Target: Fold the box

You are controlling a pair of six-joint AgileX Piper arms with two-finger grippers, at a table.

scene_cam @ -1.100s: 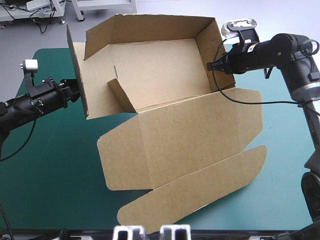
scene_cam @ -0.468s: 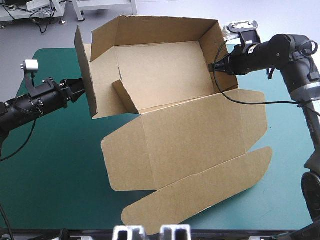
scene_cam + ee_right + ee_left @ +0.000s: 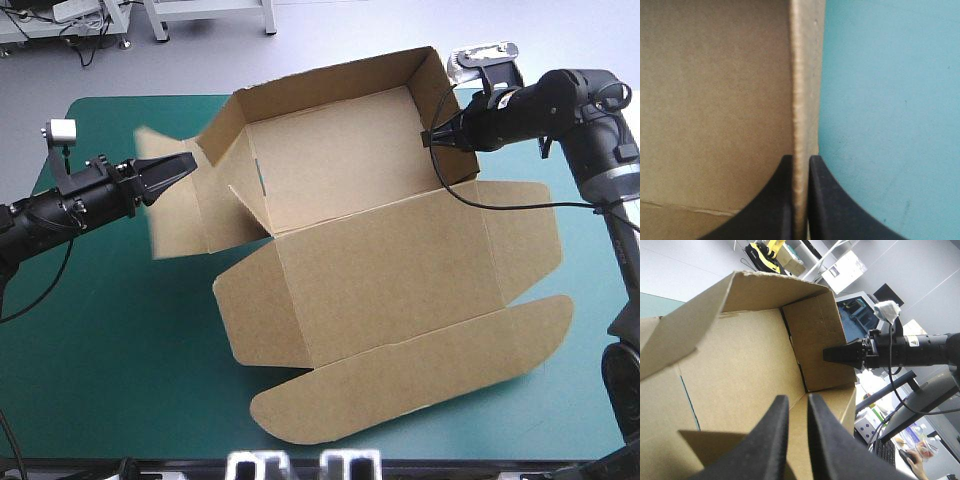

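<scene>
- The brown box (image 3: 330, 150) lies about mid-table on the teal-green cover (image 3: 100, 330). 2 walls are raised, the rear and the right, and the lid (image 3: 400, 290) is flat toward the near edge.
- Your right gripper (image 3: 801, 157) is pinched all but closed on the top edge of the right wall (image 3: 442, 110).
- Your left gripper (image 3: 186, 160) points at the loose left flap (image 3: 185, 220). It grips nothing.

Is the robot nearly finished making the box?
Maybe halfway. Done: the box has its back and right walls standing. In hand: the right gripper pinches the right wall, and the left gripper is at the left flap, which sticks outward, loose. Left: that side needs standing up and tucking in, and the lid lies flat on the table.
</scene>
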